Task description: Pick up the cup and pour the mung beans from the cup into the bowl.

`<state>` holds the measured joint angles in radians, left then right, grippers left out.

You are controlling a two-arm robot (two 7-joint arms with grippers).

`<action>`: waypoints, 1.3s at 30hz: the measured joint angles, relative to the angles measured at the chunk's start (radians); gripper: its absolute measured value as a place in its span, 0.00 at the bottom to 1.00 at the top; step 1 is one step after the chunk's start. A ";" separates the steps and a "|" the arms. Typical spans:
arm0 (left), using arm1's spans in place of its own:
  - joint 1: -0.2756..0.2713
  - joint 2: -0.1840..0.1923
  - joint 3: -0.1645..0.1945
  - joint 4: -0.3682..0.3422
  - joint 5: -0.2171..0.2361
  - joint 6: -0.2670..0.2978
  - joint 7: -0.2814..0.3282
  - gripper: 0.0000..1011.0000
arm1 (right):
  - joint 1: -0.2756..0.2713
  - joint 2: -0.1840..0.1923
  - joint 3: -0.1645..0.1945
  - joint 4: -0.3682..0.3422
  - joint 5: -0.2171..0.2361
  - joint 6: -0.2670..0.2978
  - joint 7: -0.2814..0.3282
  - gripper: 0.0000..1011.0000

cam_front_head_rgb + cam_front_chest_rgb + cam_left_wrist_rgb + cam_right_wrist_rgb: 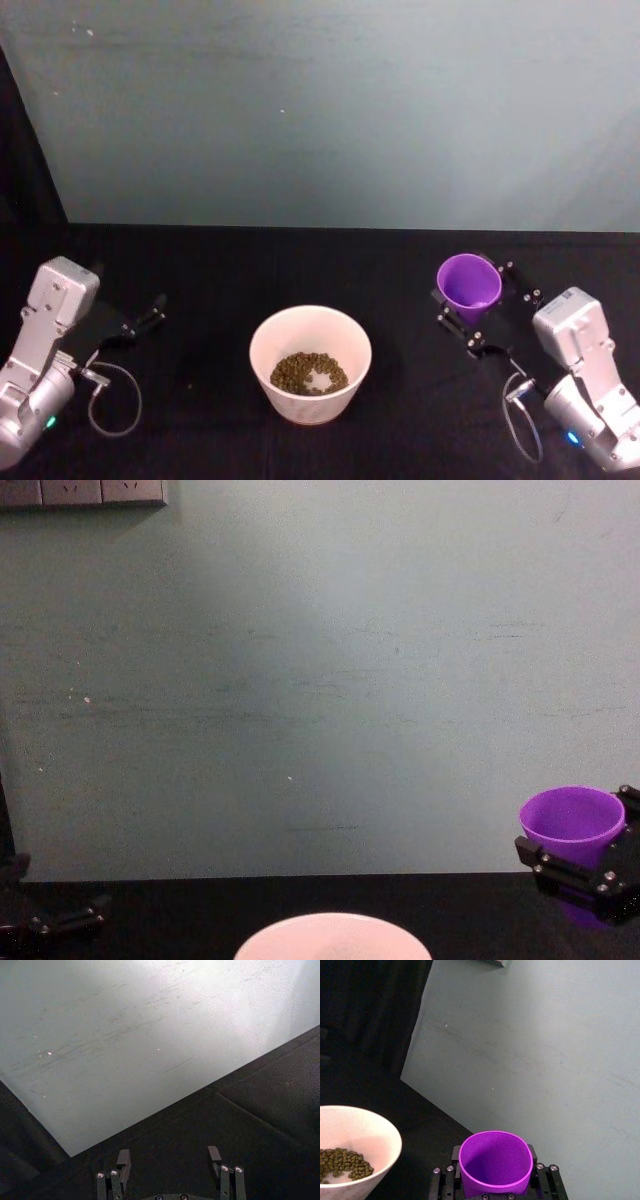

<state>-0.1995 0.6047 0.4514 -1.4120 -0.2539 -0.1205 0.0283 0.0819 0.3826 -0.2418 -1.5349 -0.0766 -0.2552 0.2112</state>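
Mung beans [308, 372] are heaped in the bottom of the wide, round, pinkish-white bowl [300, 403], which is set at the middle of the black-covered desk [200, 270]. The small, tapered, bright purple plastic cup [469, 283] is held upright to the right of the bowl, apart from it, and its inside is seen bare. It is clamped between the fingers of the right hand [483, 300]. The left hand [150, 315] is parked at the desk's left side, fingers spread, with nothing held.

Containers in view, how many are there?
2. The purple cup, empty and upright, is in the right gripper, to the right of the bowl. The bowl stands in the middle, holding the mung beans. Nothing looks hidden.
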 joint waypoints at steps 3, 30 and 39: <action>0.000 0.000 0.000 0.000 0.000 0.000 0.000 0.99 | -0.003 -0.011 0.011 0.012 0.022 -0.007 0.014 0.73; 0.000 0.000 0.000 0.000 0.000 0.000 0.000 0.99 | -0.051 -0.052 0.084 0.056 0.155 -0.045 0.099 0.73; 0.000 0.000 0.000 0.000 0.000 0.000 0.000 0.99 | -0.052 -0.060 0.100 0.067 0.144 -0.048 0.079 0.73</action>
<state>-0.1995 0.6047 0.4514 -1.4120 -0.2539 -0.1206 0.0283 0.0304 0.3229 -0.1420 -1.4680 0.0679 -0.3034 0.2906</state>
